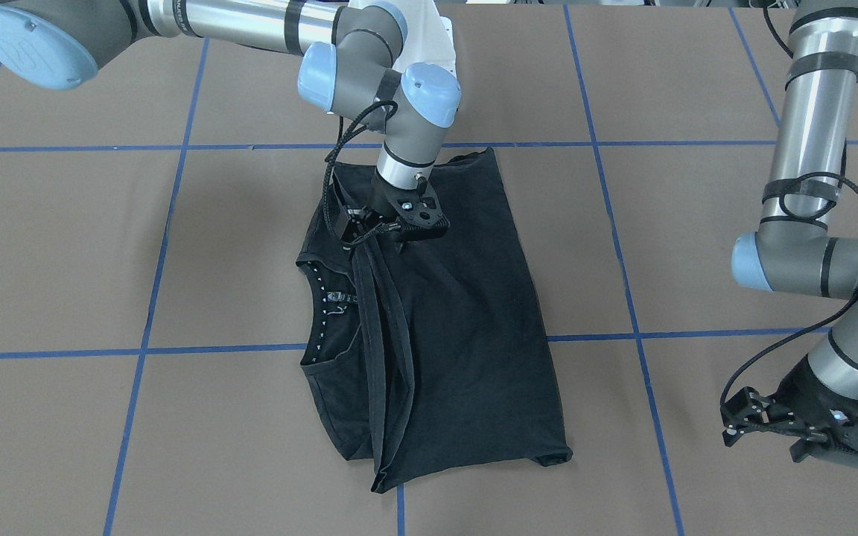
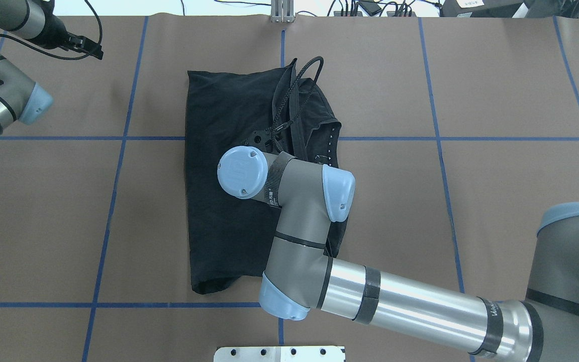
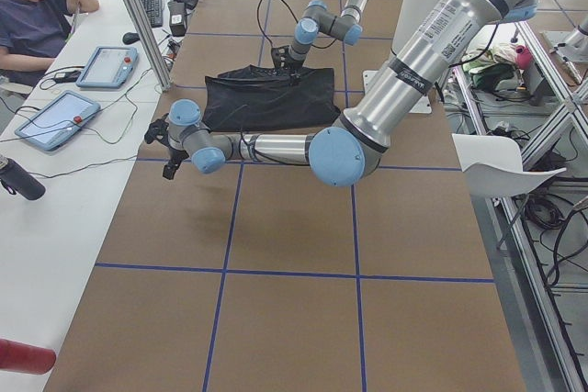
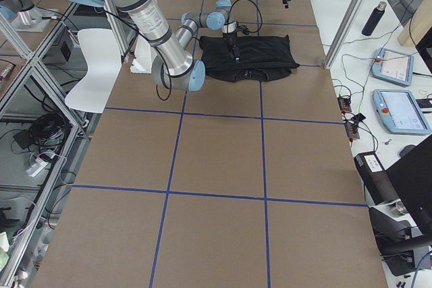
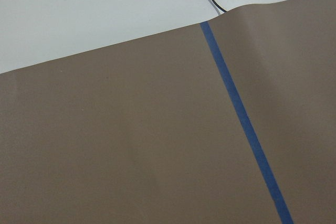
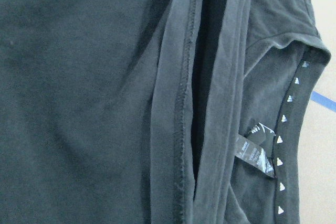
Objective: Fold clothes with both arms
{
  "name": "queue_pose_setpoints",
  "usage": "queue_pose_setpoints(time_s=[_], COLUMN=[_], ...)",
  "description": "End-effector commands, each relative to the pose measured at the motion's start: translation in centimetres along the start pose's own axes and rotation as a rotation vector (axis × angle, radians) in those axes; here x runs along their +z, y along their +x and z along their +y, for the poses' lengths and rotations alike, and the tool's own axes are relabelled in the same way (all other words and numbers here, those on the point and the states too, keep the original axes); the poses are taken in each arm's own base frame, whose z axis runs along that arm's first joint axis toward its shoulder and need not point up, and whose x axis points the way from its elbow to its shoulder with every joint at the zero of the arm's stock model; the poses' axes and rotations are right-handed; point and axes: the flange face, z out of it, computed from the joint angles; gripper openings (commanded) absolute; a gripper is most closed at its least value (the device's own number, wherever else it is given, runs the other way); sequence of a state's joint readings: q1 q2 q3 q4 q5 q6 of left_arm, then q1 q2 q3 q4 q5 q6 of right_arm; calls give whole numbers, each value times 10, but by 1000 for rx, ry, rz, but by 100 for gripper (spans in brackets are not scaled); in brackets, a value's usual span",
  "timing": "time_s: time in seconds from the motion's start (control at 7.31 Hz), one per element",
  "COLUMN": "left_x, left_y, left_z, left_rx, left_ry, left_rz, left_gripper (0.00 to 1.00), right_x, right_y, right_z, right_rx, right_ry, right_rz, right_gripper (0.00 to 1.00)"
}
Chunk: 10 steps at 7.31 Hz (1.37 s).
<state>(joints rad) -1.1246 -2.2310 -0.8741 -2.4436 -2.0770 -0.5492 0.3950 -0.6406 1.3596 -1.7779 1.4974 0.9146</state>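
Black T-shirt (image 1: 459,320), soft matte knit, folded to a long rectangle at mid-table on brown paper (image 1: 697,246) gridded with blue tape (image 1: 608,223); stitched hem band and collar (tiny white triangles, small tag) exposed along one side. Right gripper (image 1: 408,223) low over the folded cloth, spread open, not pinching anything. Left gripper (image 1: 809,432) spread apart, empty, well clear near the table edge. Bare paper on every side of the shirt.
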Motion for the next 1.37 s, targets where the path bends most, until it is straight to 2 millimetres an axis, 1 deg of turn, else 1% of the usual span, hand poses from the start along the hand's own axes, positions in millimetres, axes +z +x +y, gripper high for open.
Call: queue_pose_setpoints(time_s=[0.0, 0.14, 0.27, 0.68, 0.96, 1.09, 1.23], left_x=[1, 1, 1, 1, 1, 1, 1], left_y=[-1, -1, -1, -1, -1, -1, -1], left_z=[1, 1, 1, 1, 1, 1, 1], left_rx=[-1, -1, -1, -1, -1, -1, -1], left_ry=[-2, -2, -2, -2, -2, -2, -2], left_rz=[-1, -1, -1, -1, -1, -1, -1], left_gripper=[100, 100, 100, 100, 100, 100, 100], right_x=[9, -3, -11, -6, -5, -3, 0], right_y=[0, 0, 4, -2, -4, 0, 9], right_z=[5, 11, 18, 29, 32, 29, 23], right_rx=[-22, -50, -64, -79, -85, -79, -75], right_ry=[-47, -57, -65, -70, -70, -68, -69], right_rz=[48, 54, 62, 69, 71, 75, 82], right_gripper=[99, 99, 99, 99, 99, 99, 99])
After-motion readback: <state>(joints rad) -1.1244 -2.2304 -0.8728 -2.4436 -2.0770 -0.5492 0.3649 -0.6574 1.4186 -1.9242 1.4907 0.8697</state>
